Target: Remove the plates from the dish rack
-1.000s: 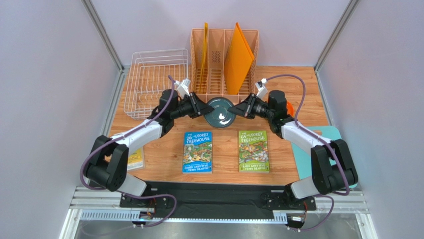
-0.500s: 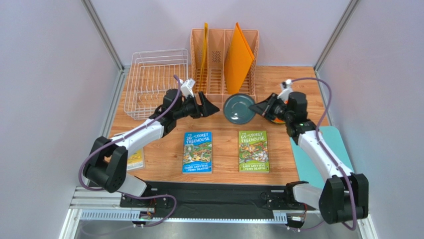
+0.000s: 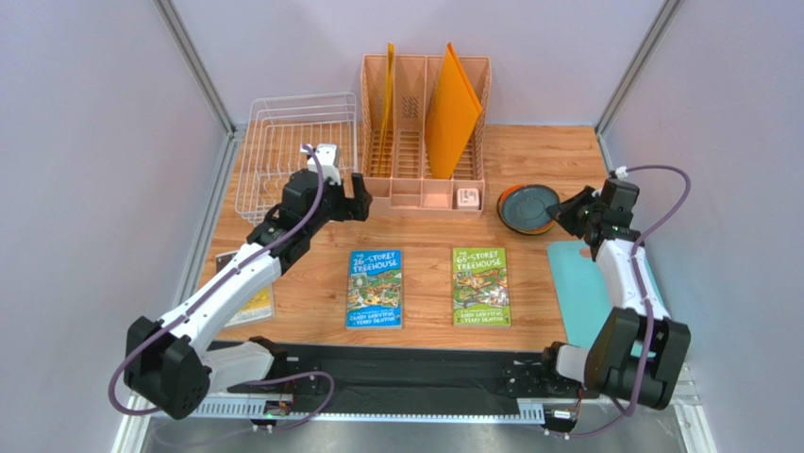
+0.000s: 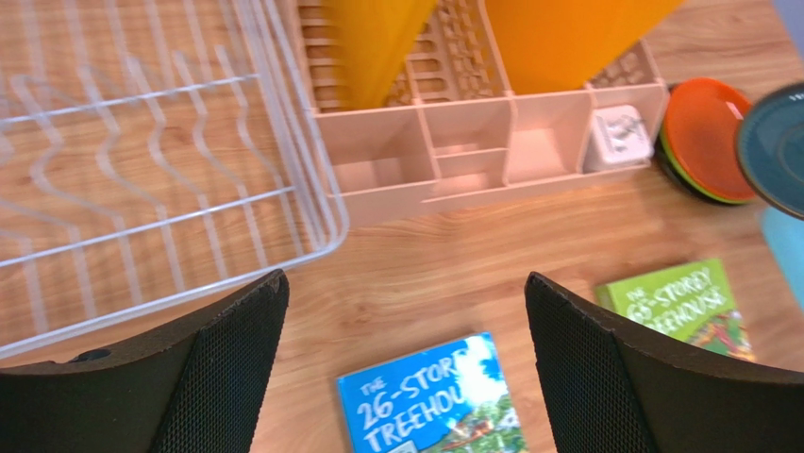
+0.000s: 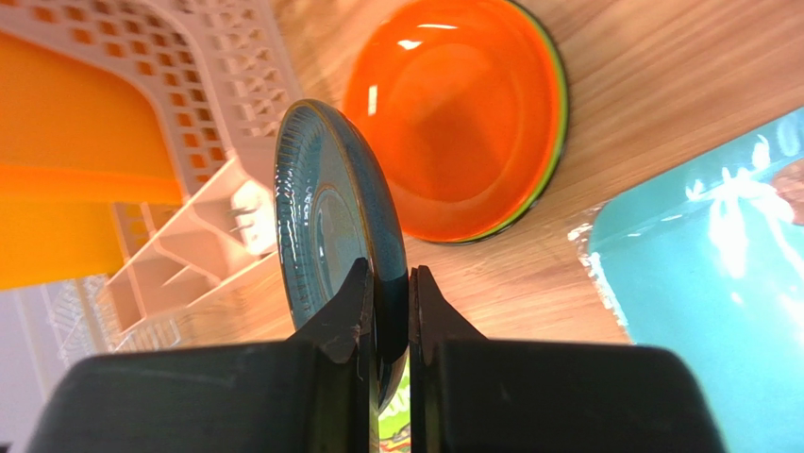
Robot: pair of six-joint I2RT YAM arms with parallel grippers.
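1. Fingers (image 5: 344,316) of the right gripper (image 5: 387,283) are pinching the rim of a dark plate (image 5: 326,217), holding it roughly flat just above a stack at the right side of the table (image 3: 427,283).
2. That stack is showing an orange plate (image 5: 453,123) on top and the rim of a green plate (image 5: 563,104) beneath it (a darker edge lower down may be a fourth plate, but I cannot tell).
3. At the back left, the rack (image 3: 304,98) is showing no plates between its prongs, so the unloading is looking nearly finished; only setting the dark plate down seems to be remaining.
4. Near the rack's corner, the left gripper (image 4: 404,283) is hanging with its fingers spread wide, holding nothing.
5. Counting outward, I am seeing three plates for certain, one rack, one peach organizer (image 3: 425,193) with two orange folders (image 3: 451,104), two books (image 3: 375,288) in front and one teal mat (image 3: 576,283).
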